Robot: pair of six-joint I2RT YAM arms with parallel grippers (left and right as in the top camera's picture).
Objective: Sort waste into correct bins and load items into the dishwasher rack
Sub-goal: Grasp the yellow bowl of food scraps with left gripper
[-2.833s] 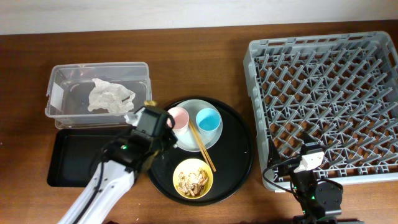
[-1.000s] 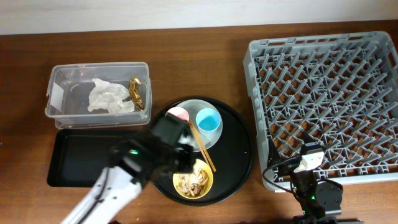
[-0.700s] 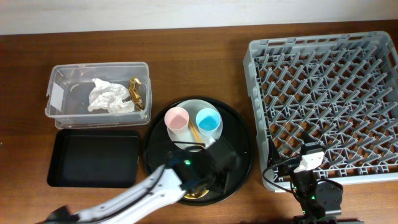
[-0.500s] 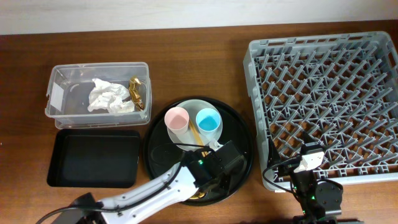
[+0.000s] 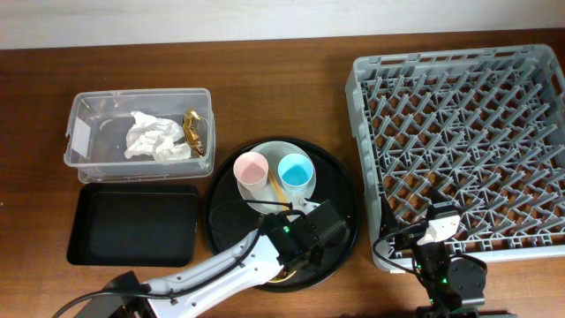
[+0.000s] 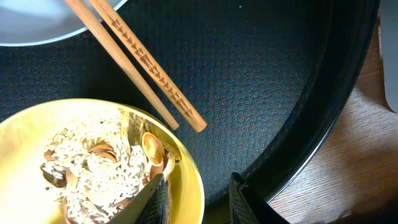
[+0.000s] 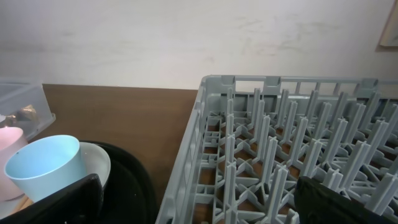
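In the left wrist view my left gripper (image 6: 199, 202) is open, with one finger inside the yellow bowl (image 6: 186, 162) and one outside its rim. The bowl holds beige food scraps (image 6: 99, 168). The brown chopsticks (image 6: 137, 62) lie beside it, resting on the pale plate (image 6: 31, 25). Overhead, my left gripper (image 5: 305, 252) covers the bowl. The pink cup (image 5: 252, 168) and blue cup (image 5: 296, 172) stand on the plate (image 5: 269, 148). The tissue (image 5: 152, 137) and gold wrapper (image 5: 193, 131) lie in the clear tub (image 5: 88, 106). My right gripper (image 7: 205, 208) is open and empty at the grey rack's (image 5: 468, 150) front left corner.
The plate, cups and bowl sit on a large round black tray (image 5: 344, 208). The shallow black rectangular tray (image 5: 132, 223) lies left of it, below the tub. The rack's pegs (image 7: 280, 143) rise just in front of my right gripper.
My left arm has swung from the clear tub down to the yellow bowl. The gold wrapper now lies in the tub. The right arm has not moved.
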